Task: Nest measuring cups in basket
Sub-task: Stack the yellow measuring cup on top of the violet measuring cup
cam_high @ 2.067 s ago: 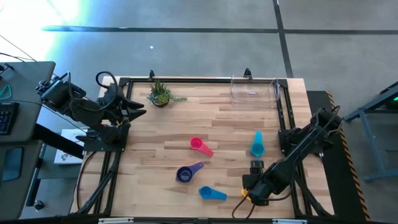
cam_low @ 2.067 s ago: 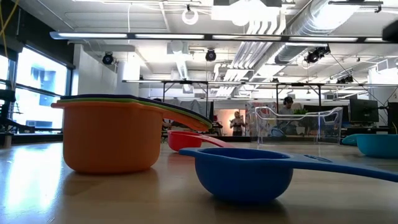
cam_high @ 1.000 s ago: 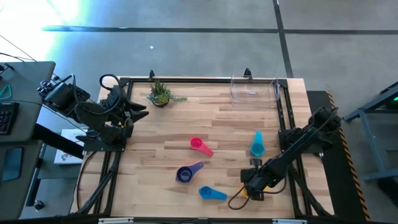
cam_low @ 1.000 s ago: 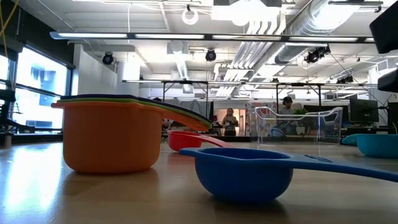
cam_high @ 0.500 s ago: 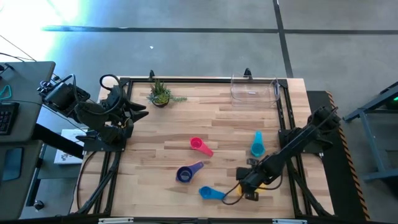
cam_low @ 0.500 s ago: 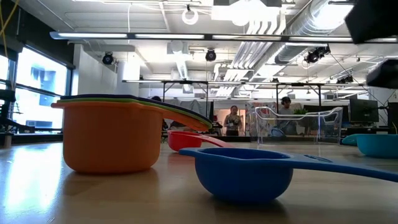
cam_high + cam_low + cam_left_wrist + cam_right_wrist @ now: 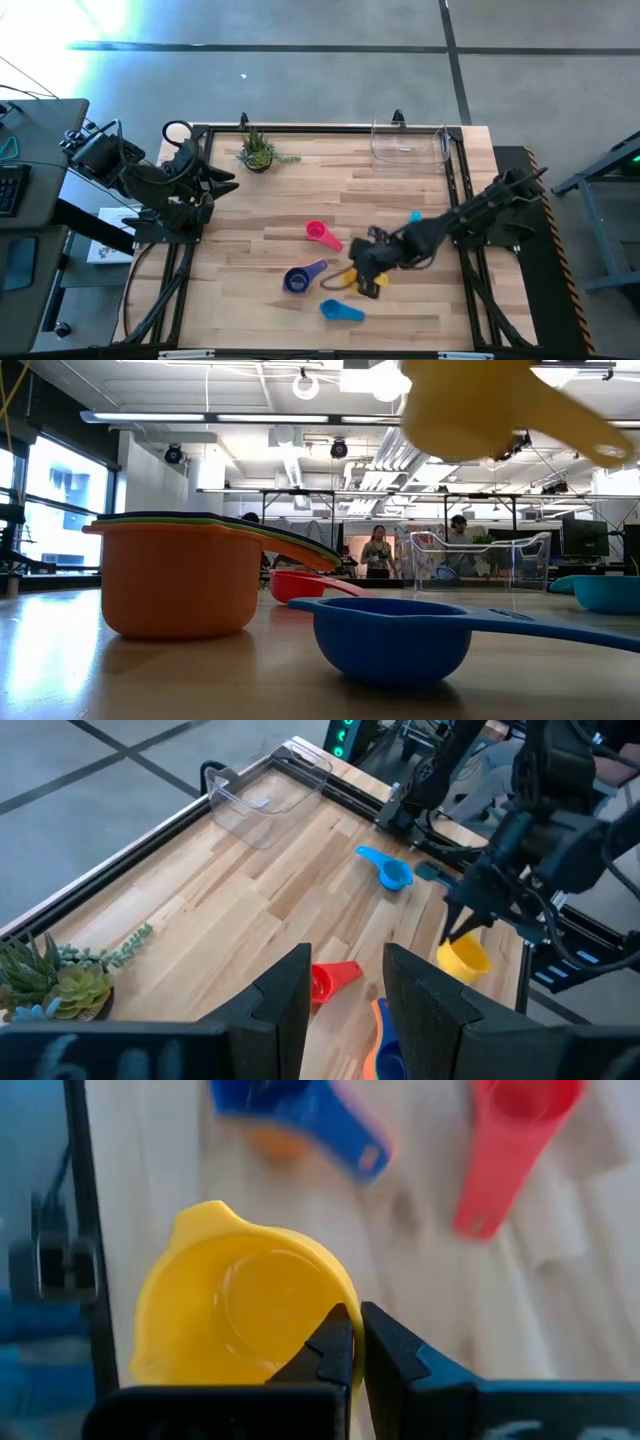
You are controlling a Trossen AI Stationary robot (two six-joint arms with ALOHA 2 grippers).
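The wooden surface (image 7: 250, 215) is carrying every item except the yellow measuring cup, with a black metal frame (image 7: 462, 180) running along its edges. The right arm is reaching from the right edge toward the middle of the surface. The left arm is waiting at the left edge beside the frame, and its left hand (image 7: 343, 982) is standing released, fingers apart, gripping nothing.

The clear basket (image 7: 408, 143) is sitting at the far right corner, with no cup visible inside it. A small potted plant (image 7: 257, 151) is sitting near the far left corner, well apart from the basket.

The right hand (image 7: 354, 1342) is clenching the rim of the yellow measuring cup (image 7: 240, 1307) and is holding it clear of the surface, between the purple-topped stack and the teal cup.

A stack of measuring cups (image 7: 178, 572), orange outermost with green and purple rims showing above, is resting near the front, handle pointing toward the right hand. The blue measuring cup (image 7: 340, 310) is lying just in front of that stack. The pink measuring cup (image 7: 322, 235) is lying near the centre. The teal measuring cup (image 7: 385, 868) is lying toward the right side, partly hidden beneath the right arm in the high view.
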